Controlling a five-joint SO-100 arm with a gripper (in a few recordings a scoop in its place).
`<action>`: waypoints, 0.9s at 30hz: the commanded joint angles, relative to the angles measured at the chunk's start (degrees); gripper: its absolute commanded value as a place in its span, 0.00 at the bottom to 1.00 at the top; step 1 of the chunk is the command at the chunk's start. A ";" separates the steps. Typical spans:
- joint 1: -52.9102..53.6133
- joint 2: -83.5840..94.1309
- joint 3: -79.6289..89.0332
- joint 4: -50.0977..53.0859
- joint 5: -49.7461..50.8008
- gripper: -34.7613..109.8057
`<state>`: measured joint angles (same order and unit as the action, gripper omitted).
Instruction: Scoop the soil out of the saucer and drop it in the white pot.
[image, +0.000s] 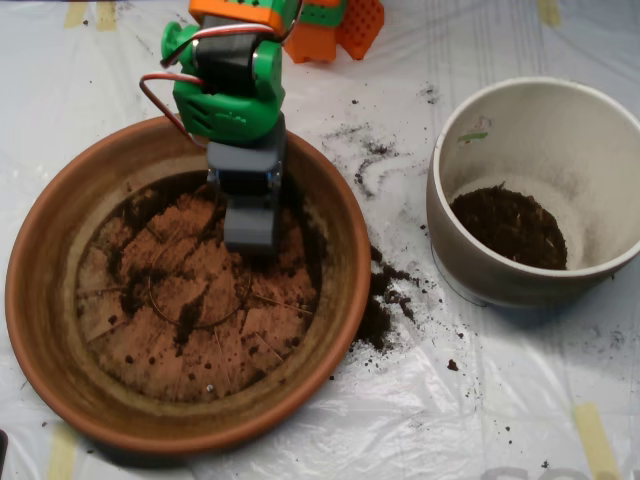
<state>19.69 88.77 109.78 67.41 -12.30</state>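
The terracotta saucer (45, 300) fills the left half of the overhead view. Only thin smears and small clumps of dark soil (190, 318) lie on its grooved bottom, thicker along the far and right inner wall. My grey scoop (250, 232) hangs from the green arm and points down inside the saucer's upper middle, close to the bottom. The white pot (600, 130) stands to the right, apart from the saucer, with a mound of soil (508, 226) on its floor. A small green mark (473, 136) sits near its rim.
Spilled soil (385, 300) lies on the white plastic sheet between saucer and pot, with more specks (368, 160) farther back. An orange block (335, 30) of the arm's base stands at the top edge. Tape strips (590, 435) mark the sheet.
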 joint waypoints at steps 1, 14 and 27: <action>-1.14 0.00 -3.16 2.11 0.44 0.35; -0.18 -6.24 -9.32 8.35 -0.97 0.34; 3.87 -11.69 -15.29 14.33 -8.88 0.31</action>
<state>21.97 75.50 95.01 79.80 -18.54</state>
